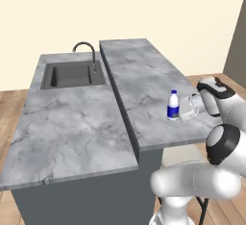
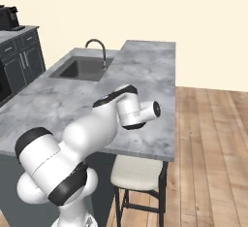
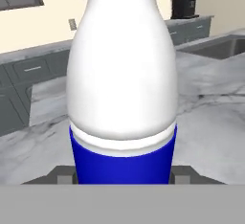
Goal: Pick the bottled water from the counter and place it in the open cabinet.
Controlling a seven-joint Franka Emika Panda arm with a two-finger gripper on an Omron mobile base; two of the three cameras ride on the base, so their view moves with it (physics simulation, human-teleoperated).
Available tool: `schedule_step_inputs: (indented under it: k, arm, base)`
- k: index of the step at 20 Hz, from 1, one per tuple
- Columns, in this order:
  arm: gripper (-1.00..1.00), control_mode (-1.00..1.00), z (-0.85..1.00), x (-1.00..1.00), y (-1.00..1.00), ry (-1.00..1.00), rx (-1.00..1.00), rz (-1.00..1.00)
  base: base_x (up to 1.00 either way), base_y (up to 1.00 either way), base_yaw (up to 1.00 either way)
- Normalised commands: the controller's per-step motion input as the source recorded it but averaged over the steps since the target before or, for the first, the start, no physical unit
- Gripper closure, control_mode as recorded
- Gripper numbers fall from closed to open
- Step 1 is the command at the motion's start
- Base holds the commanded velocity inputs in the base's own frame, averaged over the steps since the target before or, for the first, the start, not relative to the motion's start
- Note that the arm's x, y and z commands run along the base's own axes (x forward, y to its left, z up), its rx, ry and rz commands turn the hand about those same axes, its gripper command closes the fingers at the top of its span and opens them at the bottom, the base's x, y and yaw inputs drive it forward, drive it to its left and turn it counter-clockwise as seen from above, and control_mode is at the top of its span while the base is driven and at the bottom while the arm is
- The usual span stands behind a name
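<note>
The bottled water (image 1: 173, 106) stands upright near the right front end of the raised marbled counter (image 1: 139, 70). It is pale, with a blue label band and a small cap. My gripper (image 1: 182, 112) reaches in level from the right, just over the slab. In the hand view the bottled water (image 3: 122, 89) is very close, and my gripper (image 3: 123, 179) is open, with one dark fingertip (image 3: 63, 175) on each side of the blue band. I cannot tell whether the pads touch it. The open cabinet is out of view.
Left of the counter lies a lower marbled top (image 1: 67, 123) with a sink basin (image 1: 72, 75) and a faucet (image 1: 86, 48). A stool (image 2: 138, 172) stands under the counter's end, over wood floor. Grey drawer units (image 2: 22, 58) and a coffee machine (image 2: 8, 17) line the far wall.
</note>
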Motion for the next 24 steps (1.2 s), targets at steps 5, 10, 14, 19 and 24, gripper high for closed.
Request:
schedule_step_inputs:
  k: [5,10,14,19,24]
  arm:
    - [1.00,-1.00,0.52,0.00,-0.40,0.22,-0.04,-0.25]
    - [1.00,-1.00,0.46,-0.06,-0.32,0.19,-0.05,-0.25]
    - [1.00,-1.00,0.42,-0.23,0.02,0.14,-0.09,-0.28]
    - [1.00,-1.00,0.34,-0.38,0.15,0.12,-0.11,-0.35]
    - [1.00,-1.00,0.29,-0.30,0.12,0.09,-0.11,-0.43]
  base:
    - [0.00,0.00,0.00]
    - [0.00,0.00,0.00]
    - [0.00,0.00,0.00]
    - [0.00,0.00,0.00]
    - [0.00,0.00,0.00]
